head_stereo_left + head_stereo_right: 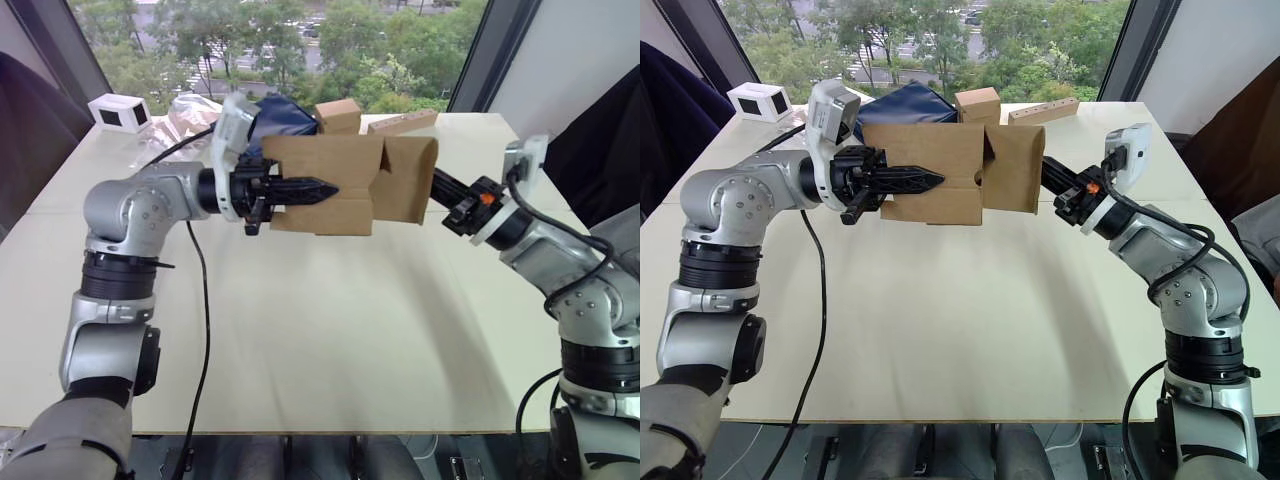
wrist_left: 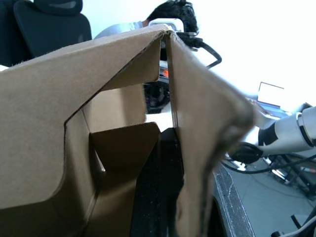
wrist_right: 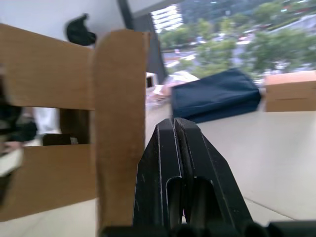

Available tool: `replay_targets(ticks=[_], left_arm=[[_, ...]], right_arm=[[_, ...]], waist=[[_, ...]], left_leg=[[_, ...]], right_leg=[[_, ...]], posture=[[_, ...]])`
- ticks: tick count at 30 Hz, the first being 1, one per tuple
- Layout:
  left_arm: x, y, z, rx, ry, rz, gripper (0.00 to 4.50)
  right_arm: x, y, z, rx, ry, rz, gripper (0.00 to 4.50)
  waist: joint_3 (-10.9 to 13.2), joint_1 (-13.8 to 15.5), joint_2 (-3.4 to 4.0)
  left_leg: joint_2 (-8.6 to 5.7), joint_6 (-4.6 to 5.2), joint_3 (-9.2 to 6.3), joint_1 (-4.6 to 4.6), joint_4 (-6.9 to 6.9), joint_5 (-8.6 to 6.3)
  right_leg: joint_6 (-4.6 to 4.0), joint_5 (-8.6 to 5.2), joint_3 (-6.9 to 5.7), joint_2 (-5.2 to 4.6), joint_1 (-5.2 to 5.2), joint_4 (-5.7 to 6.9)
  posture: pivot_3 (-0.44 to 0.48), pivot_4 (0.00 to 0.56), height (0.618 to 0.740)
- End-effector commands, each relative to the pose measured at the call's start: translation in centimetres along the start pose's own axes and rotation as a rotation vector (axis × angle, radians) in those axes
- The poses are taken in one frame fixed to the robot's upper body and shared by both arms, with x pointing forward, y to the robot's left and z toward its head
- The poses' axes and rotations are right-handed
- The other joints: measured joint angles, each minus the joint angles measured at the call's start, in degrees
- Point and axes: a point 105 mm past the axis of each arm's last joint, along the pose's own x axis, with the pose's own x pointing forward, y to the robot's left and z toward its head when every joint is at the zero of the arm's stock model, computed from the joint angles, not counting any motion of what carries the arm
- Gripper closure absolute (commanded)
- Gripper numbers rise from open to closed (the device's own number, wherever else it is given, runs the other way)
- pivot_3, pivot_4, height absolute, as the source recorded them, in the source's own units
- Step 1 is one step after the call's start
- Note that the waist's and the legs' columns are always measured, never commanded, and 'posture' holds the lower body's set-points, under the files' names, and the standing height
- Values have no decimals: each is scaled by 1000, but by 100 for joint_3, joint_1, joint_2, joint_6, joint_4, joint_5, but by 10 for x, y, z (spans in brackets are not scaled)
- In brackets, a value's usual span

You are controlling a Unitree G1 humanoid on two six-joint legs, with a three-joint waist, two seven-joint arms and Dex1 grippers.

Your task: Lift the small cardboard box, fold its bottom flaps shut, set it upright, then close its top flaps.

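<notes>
Head views: small cardboard box (image 1: 325,185) held in the air above the worktop (image 1: 320,330), lying on its side between both arms. Left hand (image 1: 322,188) across the front wall, fingers pressed together to a point. Right hand (image 1: 1052,176) behind the flaps (image 1: 408,178) folded out at the robot's right end; grip hidden there. Farther back on the worktop: navy pouch (image 1: 912,102), second brown box (image 1: 978,103), long cardboard strip (image 1: 1042,111), white device (image 1: 759,101) at the far left corner.

Left wrist view: black fingers (image 2: 160,187) closed together, lying against the inner face of a box wall (image 2: 202,128), possibly pinching it; open interior alongside.

Right wrist view: fingers (image 3: 182,168) shut tight with nothing between them, just beside one upright flap (image 3: 118,123); contact with the flap uncertain. Navy pouch and second brown box beyond.
</notes>
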Motion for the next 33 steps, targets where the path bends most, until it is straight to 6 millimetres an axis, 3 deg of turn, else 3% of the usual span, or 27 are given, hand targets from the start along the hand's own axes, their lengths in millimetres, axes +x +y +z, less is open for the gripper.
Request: replay_targets(ticks=[1,5,12,15,18,23,28,33], left_arm=[[-1,-2,16,60,-16,-2,4500],[-1,-2,18,58,-25,-7,4500],[0,-6,20,48,-33,-29,4500],[-1,-5,21,47,-38,-27,4500],[-4,-5,22,46,-39,-17,4500],[-9,-3,22,43,-34,7,4500],[-9,-4,22,40,-36,6,4500],[-8,-4,21,36,-34,-3,4500]], right_arm=[[-2,36,16,24,-60,148,4469],[-3,49,13,56,-51,190,4469],[1,46,14,128,-108,183,4469],[-1,38,13,176,-148,157,3833],[-8,42,17,211,-168,188,2772],[-23,54,34,189,-194,208,2772],[-42,20,47,139,-253,11,2772],[-49,-10,45,106,-272,-120,4100]], waist=[[0,-3,0],[0,-5,0],[0,-20,0],[0,-18,0],[0,-17,0],[0,-7,0],[0,-7,0],[0,-23,0]], left_leg=[[0,0,0,0,0,0],[0,0,0,0,2,0],[1,0,0,0,1,0],[1,0,1,0,1,0],[1,0,1,0,1,0],[0,0,0,-3,1,0],[0,0,0,-3,2,0],[0,0,2,-2,2,0]], right_leg=[[0,0,0,0,-1,0],[0,0,0,-1,0,0],[0,0,0,1,-2,1],[0,0,0,1,-2,1],[0,0,0,1,-2,2],[0,0,0,-1,-2,1],[0,0,-1,0,-2,1],[0,0,0,2,-2,1]], posture=[[0,150,740],[0,150,740],[0,150,740],[0,150,740],[0,150,740],[0,150,740],[0,150,740],[0,150,740]])
